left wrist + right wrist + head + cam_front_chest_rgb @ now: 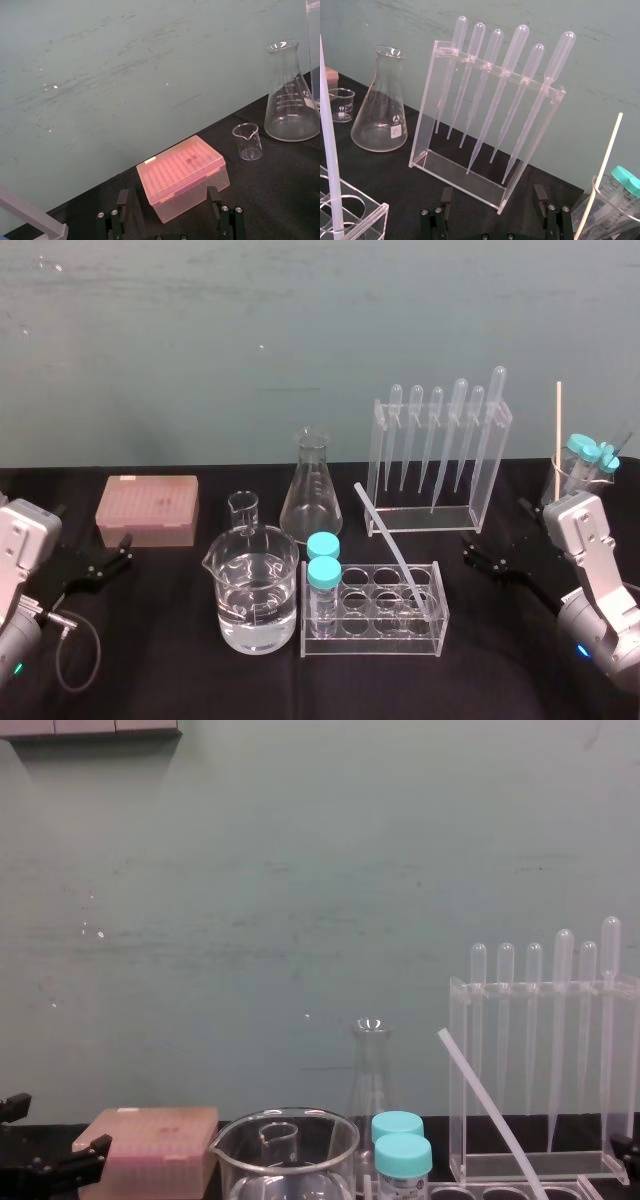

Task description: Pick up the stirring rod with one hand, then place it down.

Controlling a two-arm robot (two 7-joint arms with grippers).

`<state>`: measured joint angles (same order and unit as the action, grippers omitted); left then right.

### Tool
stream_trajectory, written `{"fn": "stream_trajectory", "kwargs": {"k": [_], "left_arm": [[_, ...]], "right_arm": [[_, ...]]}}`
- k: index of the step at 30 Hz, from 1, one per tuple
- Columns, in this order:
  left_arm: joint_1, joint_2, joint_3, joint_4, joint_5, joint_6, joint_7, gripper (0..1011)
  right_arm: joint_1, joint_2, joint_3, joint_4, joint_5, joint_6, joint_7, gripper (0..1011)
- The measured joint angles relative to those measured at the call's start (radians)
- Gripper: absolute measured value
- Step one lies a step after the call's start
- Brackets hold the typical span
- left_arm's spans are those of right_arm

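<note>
Stirring rod [395, 550] is leaning in the clear tube rack [375, 635] at the middle of the black table [150, 670]. Its lower end is sitting in a well at the rack's right side, and its upper end is pointing up, back and toward the robot's left, toward the flask [311, 490]. In the chest view the rod [490, 1115] is running as a diagonal in front of the tall pipette stand [545, 1070], with its top to the left.

Two teal-capped vials [323, 575] are standing at the rack's left end. The water-filled beaker [255, 590] is sitting just beside them, and a small beaker [243, 510] is behind it.

The left gripper [92, 530] is resting low near the table's left edge, beside the pink box [148, 510]. Its fingers [122, 200] are spreading wide and holding nothing. The right gripper [495, 535] is hovering low to the right of the rack, between it and a beaker of capped tubes [585, 465] with a thin pale stick [558, 430] in it. Its fingers [540, 192] are also spreading wide and holding nothing.

Bare cloth is lying open in front of the rack, and a strip is separating the rack from the right gripper.
</note>
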<state>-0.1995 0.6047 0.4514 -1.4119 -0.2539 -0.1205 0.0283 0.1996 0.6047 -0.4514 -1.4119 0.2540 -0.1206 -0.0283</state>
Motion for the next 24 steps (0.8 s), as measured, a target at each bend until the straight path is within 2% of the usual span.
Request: {"fn": "stream_trajectory", "kwargs": {"k": [24], "left_arm": [[0.0,0.0,0.0,0.0,0.0,0.0,0.0,1000]], "right_arm": [[0.0,0.0,0.0,0.0,0.0,0.0,0.0,1004]]}}
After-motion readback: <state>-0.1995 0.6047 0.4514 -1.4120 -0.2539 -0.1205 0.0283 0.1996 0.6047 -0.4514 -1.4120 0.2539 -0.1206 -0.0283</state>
